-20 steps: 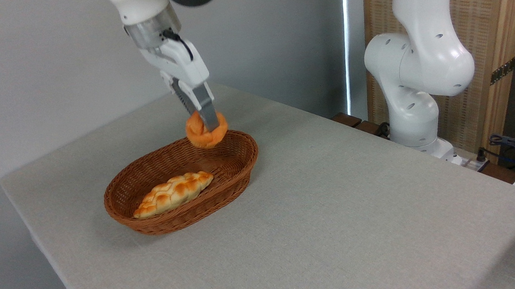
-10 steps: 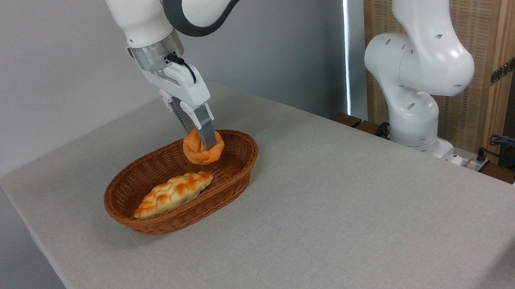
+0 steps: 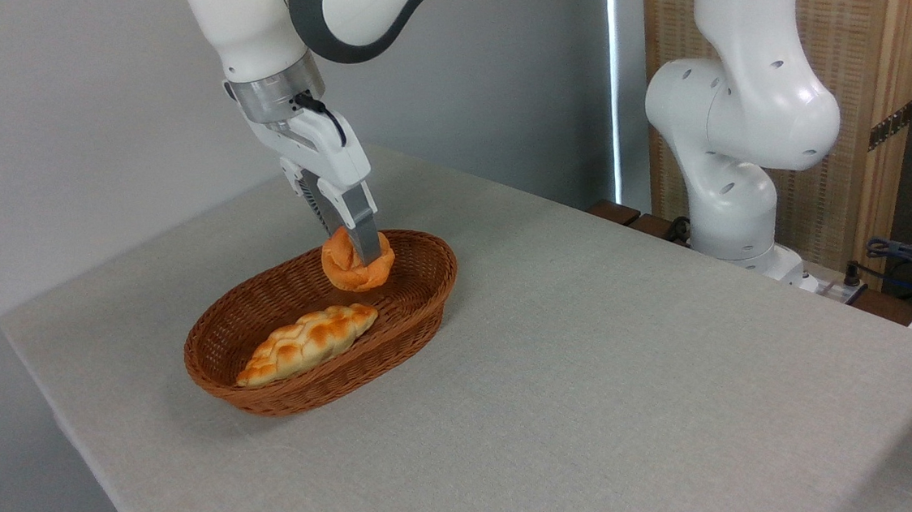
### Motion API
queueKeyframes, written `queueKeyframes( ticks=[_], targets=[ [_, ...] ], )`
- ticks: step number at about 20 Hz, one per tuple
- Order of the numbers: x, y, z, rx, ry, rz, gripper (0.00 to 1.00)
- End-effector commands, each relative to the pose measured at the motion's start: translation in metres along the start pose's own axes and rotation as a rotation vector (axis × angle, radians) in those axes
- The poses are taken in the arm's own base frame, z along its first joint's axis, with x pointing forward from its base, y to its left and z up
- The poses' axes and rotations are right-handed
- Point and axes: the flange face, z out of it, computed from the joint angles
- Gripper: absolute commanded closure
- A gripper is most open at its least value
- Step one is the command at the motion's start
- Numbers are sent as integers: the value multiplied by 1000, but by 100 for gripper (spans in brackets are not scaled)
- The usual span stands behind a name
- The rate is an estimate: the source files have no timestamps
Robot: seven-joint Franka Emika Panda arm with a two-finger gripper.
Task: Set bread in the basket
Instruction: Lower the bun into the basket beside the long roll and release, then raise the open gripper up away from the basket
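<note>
Tool [image 3: 365, 257] opening to release the bun [image 3: 356, 269], fingers pointing down. Bun hangs over the right end of the basket [image 3: 288, 391], centre-left of frame, inside the rim line. Braided loaf [image 3: 307, 343] lies in the basket's left half. Basket sits on the counter [image 3: 596, 375].

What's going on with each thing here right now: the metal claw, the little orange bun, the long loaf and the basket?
claw: opening to release the bun, tilted, tips inside the basket's far end.
bun: still between the claw's fingers, low over the basket's floor; touching it or not, cannot tell.
braided loaf: lying flat in the basket, untouched.
basket: upright on the table, holding the loaf.
</note>
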Motion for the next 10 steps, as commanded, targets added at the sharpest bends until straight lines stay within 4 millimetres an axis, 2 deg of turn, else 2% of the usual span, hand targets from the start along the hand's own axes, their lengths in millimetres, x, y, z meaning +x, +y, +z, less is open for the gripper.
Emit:
queueKeyframes(
  ticks=[1,7,10],
  targets=[
    [-1,1,-5,10,18,-7,0],
    [-1,1,-7,12,22,-9,0],
    [-1,-6,-20,16,52,-24,0]
  ],
)
